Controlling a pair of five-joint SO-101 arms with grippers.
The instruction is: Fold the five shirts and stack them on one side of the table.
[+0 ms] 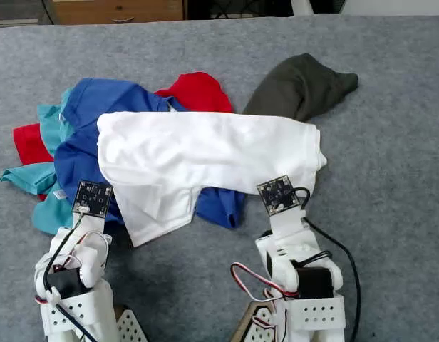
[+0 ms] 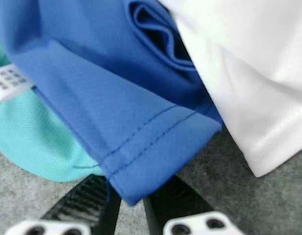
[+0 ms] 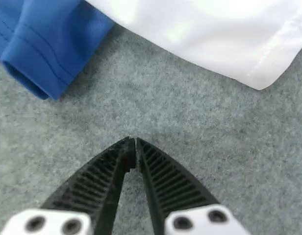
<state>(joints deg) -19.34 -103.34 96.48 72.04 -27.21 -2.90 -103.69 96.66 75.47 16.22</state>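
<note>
done so far: honestly nothing that I can see. No folded shirt and no stack on either side of the table [image 1: 390, 228].
white shirt [image 1: 205, 153]: on top of the heap, roughly spread out sideways, still rumpled, one flap hanging toward the arms. Looks like the first one up for folding.
blue shirt [image 1: 88, 135]: under the white one, sticking out on both sides. One hem pokes out near the right arm [image 1: 301, 274].
teal shirt [image 1: 27, 178]: bottom of the pile at the left edge, bunched.
red shirt [image 1: 198, 91]: mostly buried, shows at the far side and again at the left.
dark olive shirt [image 1: 298, 85]: crumpled on its own at the far right, touching the white one's edge.
left gripper [image 2: 132, 209]: right at the blue hem, which lies over its tip. Can't tell if it's grasping the cloth or just sitting under it.
right gripper [image 3: 135, 143]: clenched on nothing, over bare grey table cover, near the white shirt's corner but apart from it.
left to do: pretty much everything, I'd say. All five need pulling apart, flattening, folding and stacking.
progress guess: right at the start.
</note>
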